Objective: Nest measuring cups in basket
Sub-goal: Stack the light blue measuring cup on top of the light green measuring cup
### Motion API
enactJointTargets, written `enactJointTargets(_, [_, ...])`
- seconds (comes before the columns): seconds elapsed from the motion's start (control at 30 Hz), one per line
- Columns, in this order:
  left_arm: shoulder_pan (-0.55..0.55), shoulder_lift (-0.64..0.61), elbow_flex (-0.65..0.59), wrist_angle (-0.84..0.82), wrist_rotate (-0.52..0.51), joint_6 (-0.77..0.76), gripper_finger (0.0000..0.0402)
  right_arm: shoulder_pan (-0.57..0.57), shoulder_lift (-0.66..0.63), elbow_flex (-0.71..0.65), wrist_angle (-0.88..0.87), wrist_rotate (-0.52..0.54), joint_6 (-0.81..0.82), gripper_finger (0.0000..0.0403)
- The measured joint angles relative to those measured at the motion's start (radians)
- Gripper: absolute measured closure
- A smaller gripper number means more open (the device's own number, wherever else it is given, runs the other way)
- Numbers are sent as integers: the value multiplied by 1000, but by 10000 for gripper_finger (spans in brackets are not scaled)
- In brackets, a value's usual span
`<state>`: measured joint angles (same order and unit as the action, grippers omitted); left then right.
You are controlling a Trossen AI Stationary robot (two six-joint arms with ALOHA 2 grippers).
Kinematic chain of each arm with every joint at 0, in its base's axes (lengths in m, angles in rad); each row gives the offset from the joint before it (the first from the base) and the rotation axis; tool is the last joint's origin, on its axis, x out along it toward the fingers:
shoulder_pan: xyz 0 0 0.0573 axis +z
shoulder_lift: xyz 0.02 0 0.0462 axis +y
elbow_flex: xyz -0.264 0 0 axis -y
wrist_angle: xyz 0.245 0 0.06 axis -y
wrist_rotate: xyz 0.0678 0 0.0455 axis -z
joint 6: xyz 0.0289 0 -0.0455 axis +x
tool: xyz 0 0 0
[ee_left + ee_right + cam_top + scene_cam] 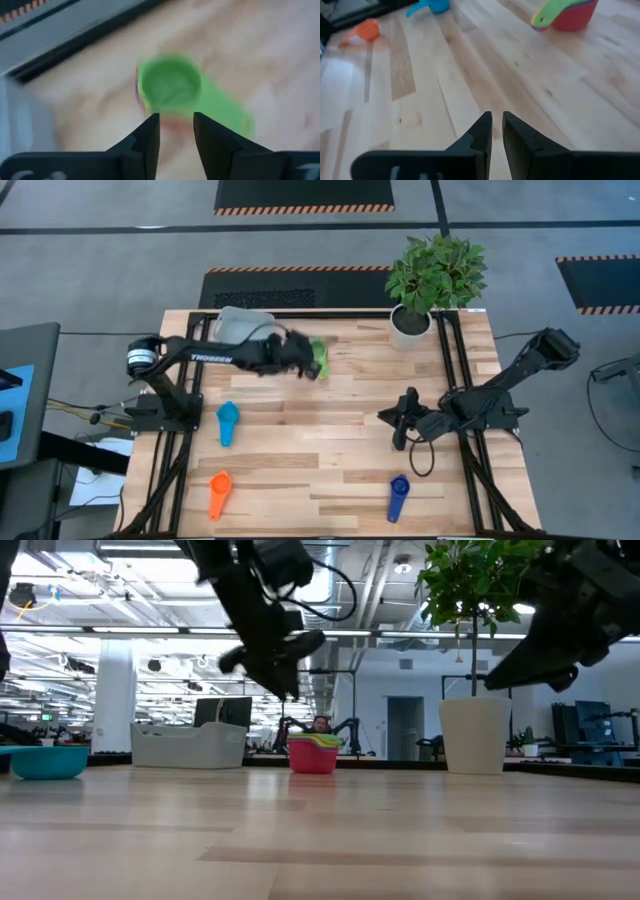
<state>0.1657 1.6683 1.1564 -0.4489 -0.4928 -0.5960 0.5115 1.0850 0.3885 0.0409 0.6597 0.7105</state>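
A nested stack of cups, red at the bottom, yellow in between and green [169, 85] on top, stands on its base on the table [313, 754] [319, 360]. My left gripper [176, 120] [303, 360] hovers above the stack, open and holding nothing; the low view shows it well clear above the cups [288, 688]. The pale grey-blue basket [243, 325] [190, 745] sits at the far edge, left of the stack. Single cups lie on the table: light blue [228, 421], orange [219, 493], dark blue [399, 497]. My right gripper [497, 125] [400, 430] waits shut over the right half.
A white pot with a green plant [411, 326] stands at the far right of the table. Black frame rails [455, 360] run along both sides of the table. Bare wood lies between the stack and the near edge.
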Motion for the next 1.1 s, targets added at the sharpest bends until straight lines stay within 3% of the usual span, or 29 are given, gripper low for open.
enactJointTargets(0.2, [-226,-31,0,-293,-37,-192,303,35,76,0,3,1,50,334])
enactJointTargets(0.4, [-408,-33,0,-446,-4,-375,303,44,140,0,90,-4,44,334])
enactJointTargets(0.5, [-461,-33,-1,-577,37,-458,304,44,158,0,129,-7,21,334])
enactJointTargets(0.67, [-449,-61,-80,-840,146,-566,304,44,164,0,174,-64,-50,334])
enactJointTargets(0.93, [-422,-266,-328,-727,297,-559,304,42,164,0,183,-72,-67,334])
enactJointTargets(1.1, [-422,-440,-443,-699,313,-632,303,42,164,0,181,-77,-67,334])
